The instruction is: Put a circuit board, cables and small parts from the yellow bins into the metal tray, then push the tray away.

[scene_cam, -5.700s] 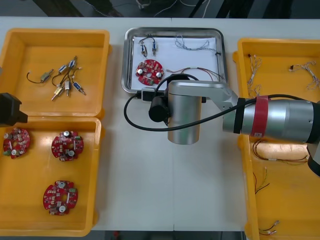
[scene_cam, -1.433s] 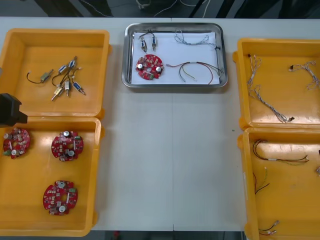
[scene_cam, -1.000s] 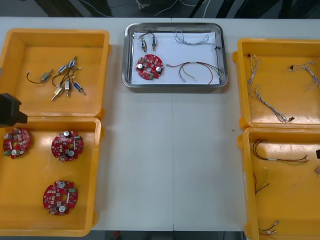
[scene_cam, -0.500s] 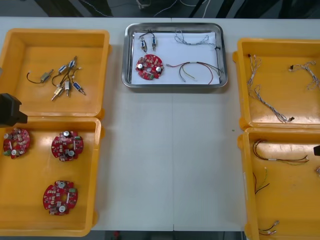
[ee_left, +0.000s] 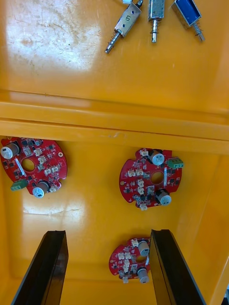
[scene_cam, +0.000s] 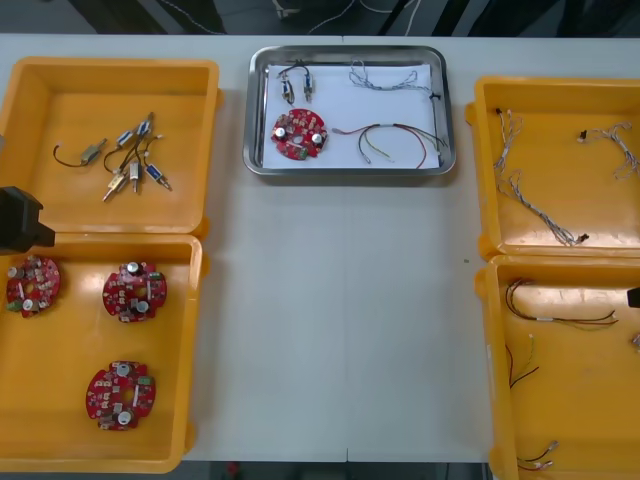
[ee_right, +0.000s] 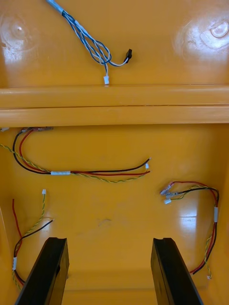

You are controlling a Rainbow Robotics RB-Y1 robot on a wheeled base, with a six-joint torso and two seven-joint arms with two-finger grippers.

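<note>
front view showed metal tray (scene_cam: 348,172) loaded, so left gripper (ee_left: 107,233) and right gripper (ee_right: 109,239) hung open, work apparently done.

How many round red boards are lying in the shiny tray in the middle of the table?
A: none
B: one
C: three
B: just one red circuit board lies on the white inside of the metal tray.
</note>
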